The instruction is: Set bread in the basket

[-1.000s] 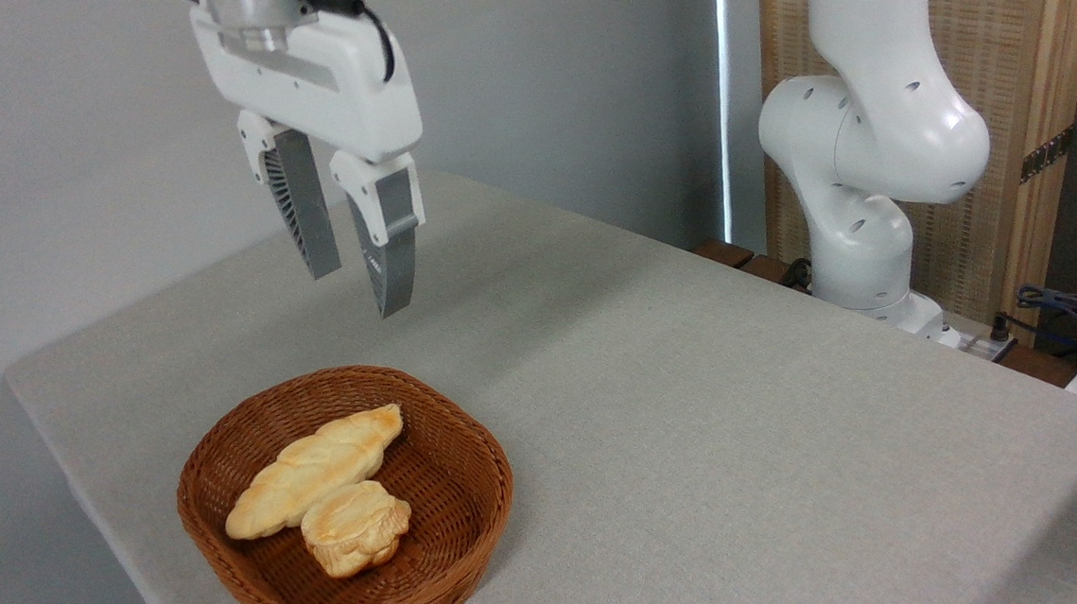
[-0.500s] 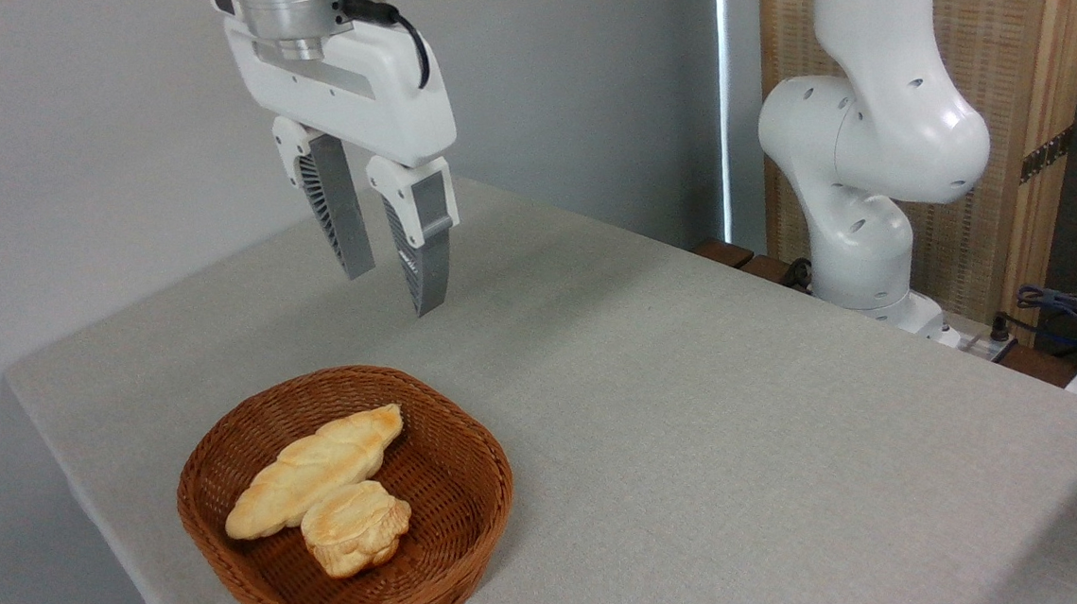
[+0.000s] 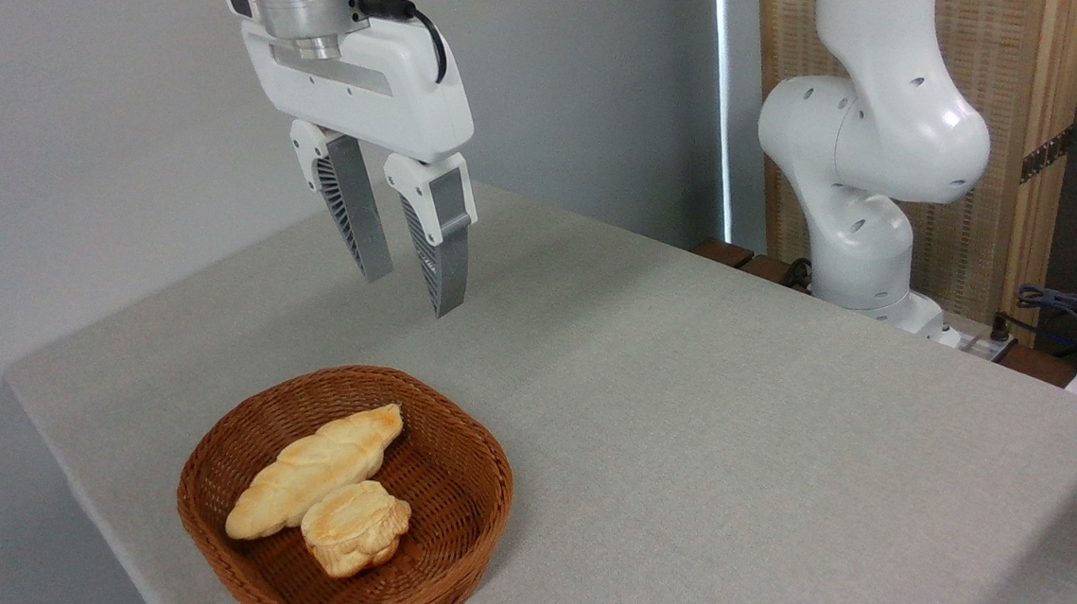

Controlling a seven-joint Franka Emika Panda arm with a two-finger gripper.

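Grey table (image 3: 700, 442), braided golden bread (image 3: 315, 469)

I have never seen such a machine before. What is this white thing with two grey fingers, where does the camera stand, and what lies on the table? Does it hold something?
The white machine is a robot arm. Its base stands at the far right edge of the table, and it reaches over to the left. At its end hangs the gripper, a hand with two grey fingers for pinching things. The fingers are apart and hold nothing; they hang in the air above the table.

There is one picture, from a fixed camera that looks across the table from the side.

On the grey table sits a brown woven basket. Inside lie the bread, a long braided loaf, and a small round bun touching it.
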